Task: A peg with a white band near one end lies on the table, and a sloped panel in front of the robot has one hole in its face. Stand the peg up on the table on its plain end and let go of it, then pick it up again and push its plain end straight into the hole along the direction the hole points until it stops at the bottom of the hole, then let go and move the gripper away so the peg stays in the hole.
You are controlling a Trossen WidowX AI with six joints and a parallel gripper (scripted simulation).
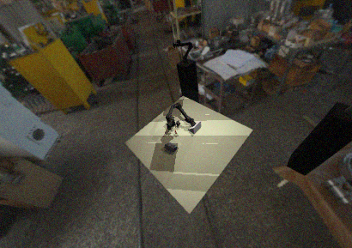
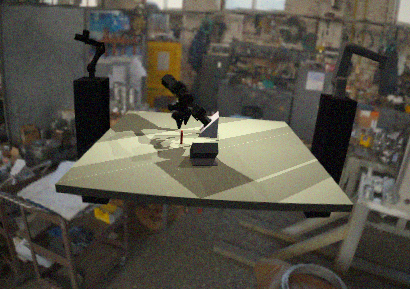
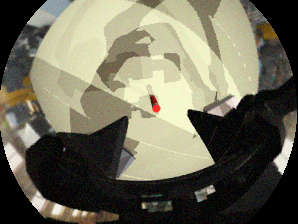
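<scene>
The red peg (image 2: 181, 137) (image 3: 154, 103) stands upright on the table (image 2: 260, 166), free of the fingers. It shows only as a small red mark in the top view (image 1: 176, 130). My gripper (image 2: 180, 119) (image 3: 158, 115) (image 1: 171, 124) is open and empty. It hangs above the peg with the fingers pointing down. In the wrist view the peg shows end-on, just beyond the gap between the fingertips. The sloped panel (image 2: 211, 126) (image 1: 195, 127) stands to the right of the peg. Its hole is too small to make out, and the panel's edge is in the wrist view.
A dark low block (image 2: 204, 151) (image 1: 171, 147) sits on the table in front of the peg. Two tall black pillars (image 2: 91, 113) (image 2: 332, 131) stand off the table's left and right sides. The table edges (image 1: 189, 208) drop to the workshop floor.
</scene>
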